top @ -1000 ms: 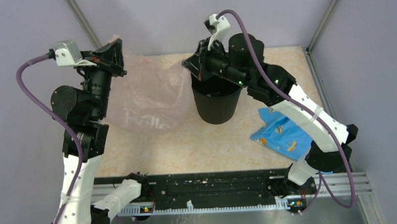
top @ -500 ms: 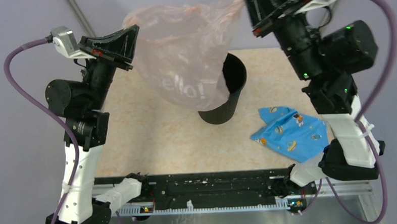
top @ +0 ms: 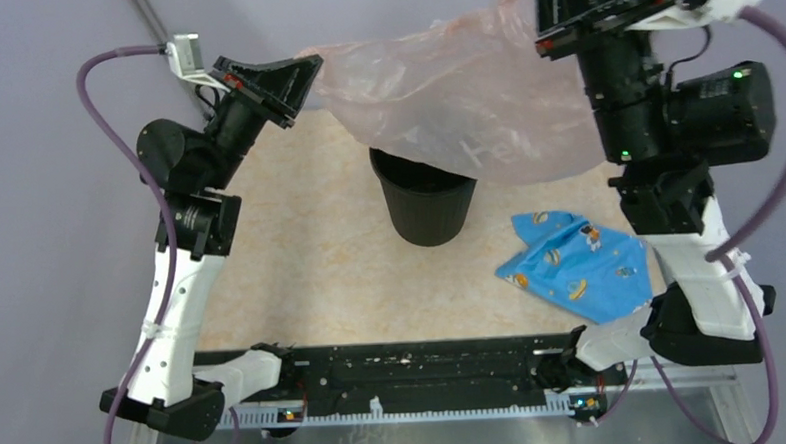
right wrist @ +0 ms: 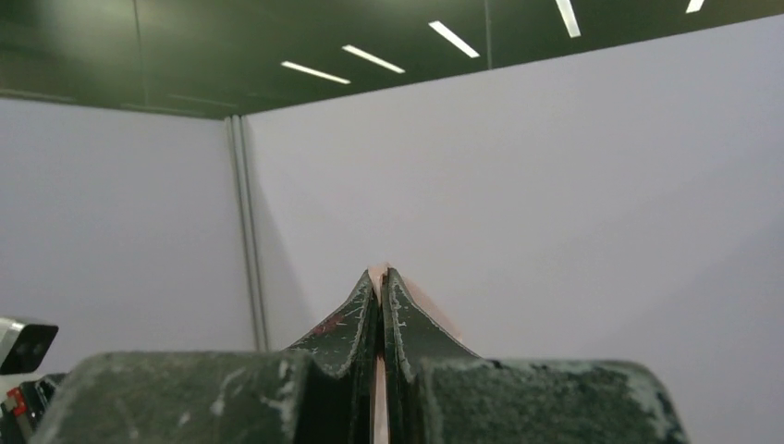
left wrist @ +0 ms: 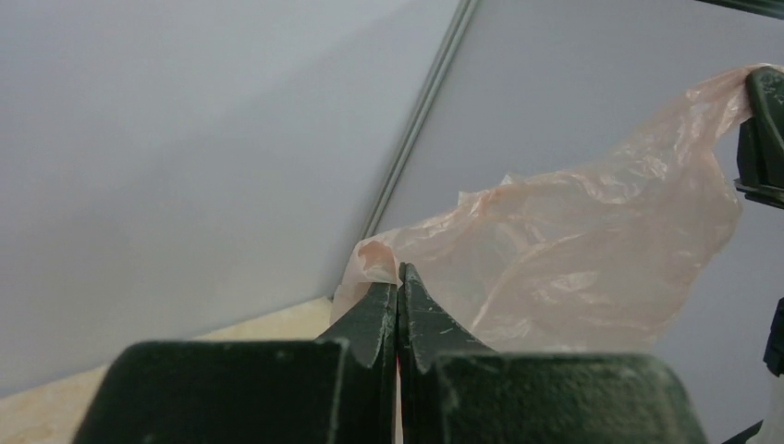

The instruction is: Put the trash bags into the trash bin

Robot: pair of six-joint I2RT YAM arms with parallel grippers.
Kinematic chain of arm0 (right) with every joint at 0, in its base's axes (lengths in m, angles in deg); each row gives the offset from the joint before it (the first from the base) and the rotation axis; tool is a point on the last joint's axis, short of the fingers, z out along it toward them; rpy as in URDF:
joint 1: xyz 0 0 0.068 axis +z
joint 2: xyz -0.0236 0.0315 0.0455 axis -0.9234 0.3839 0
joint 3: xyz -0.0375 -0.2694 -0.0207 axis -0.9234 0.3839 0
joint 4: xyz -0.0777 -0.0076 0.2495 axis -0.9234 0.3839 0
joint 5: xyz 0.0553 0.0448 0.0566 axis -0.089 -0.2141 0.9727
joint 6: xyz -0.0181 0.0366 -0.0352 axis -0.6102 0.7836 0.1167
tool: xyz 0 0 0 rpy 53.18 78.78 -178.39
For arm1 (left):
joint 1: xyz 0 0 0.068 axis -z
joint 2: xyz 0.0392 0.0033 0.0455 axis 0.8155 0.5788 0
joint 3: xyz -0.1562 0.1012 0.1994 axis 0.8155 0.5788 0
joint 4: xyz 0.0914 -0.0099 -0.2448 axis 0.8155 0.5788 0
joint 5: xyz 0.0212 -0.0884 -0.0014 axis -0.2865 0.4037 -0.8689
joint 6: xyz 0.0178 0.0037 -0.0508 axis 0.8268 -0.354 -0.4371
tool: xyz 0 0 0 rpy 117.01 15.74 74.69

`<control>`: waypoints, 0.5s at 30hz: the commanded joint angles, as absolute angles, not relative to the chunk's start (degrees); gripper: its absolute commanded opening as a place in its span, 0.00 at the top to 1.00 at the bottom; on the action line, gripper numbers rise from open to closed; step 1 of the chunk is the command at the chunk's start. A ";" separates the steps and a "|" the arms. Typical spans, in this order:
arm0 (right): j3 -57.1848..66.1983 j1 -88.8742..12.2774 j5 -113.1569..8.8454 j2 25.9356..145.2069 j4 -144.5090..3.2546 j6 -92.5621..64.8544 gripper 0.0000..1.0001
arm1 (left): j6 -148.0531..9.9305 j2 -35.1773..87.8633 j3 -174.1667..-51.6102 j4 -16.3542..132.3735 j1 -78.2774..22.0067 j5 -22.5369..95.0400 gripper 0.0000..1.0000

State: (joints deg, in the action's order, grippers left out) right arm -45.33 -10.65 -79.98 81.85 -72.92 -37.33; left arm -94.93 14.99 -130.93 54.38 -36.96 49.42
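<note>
The trash bag (top: 464,99), a thin pale-pink film with faint white lettering, is stretched in the air between my two grippers. It sags over the back rim of the black trash bin (top: 428,205), which stands upright mid-table. My left gripper (top: 312,67) is shut on the bag's left corner, up and left of the bin. In the left wrist view the film (left wrist: 573,250) spreads rightward from the pinched jaws of the left gripper (left wrist: 398,273). High at the top right, my right gripper (top: 543,20) is shut on the other corner. Only a pink sliver (right wrist: 434,314) shows at the right gripper's (right wrist: 381,275) tips.
A blue patterned cloth (top: 576,264) lies on the table right of the bin, near the right arm's base. Grey walls with metal posts (left wrist: 421,120) enclose the table. The black rail (top: 415,366) runs along the near edge.
The right gripper has lifted, and both have pulled the bag out wide above the bin. The bin, tipped half a second ago, stands upright again. The left gripper has moved right.
</note>
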 commanded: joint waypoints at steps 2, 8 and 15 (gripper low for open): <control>-40.80 -11.44 -78.95 85.06 -75.34 -39.39 1.00 | -95.22 14.48 -128.05 55.10 -36.88 46.33 1.00; -42.81 -14.81 -74.19 90.67 -73.54 -34.07 1.00 | -89.33 13.06 -126.43 60.80 -36.88 35.21 1.00; -52.02 -14.85 -71.04 99.55 -68.60 -31.91 1.00 | -83.61 13.35 -128.85 67.69 -36.88 24.19 1.00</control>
State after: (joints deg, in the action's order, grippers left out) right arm -45.39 -14.70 -74.43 97.17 -70.16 -34.14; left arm -88.53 14.31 -126.56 65.17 -36.96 32.57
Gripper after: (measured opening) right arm 0.006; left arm 0.006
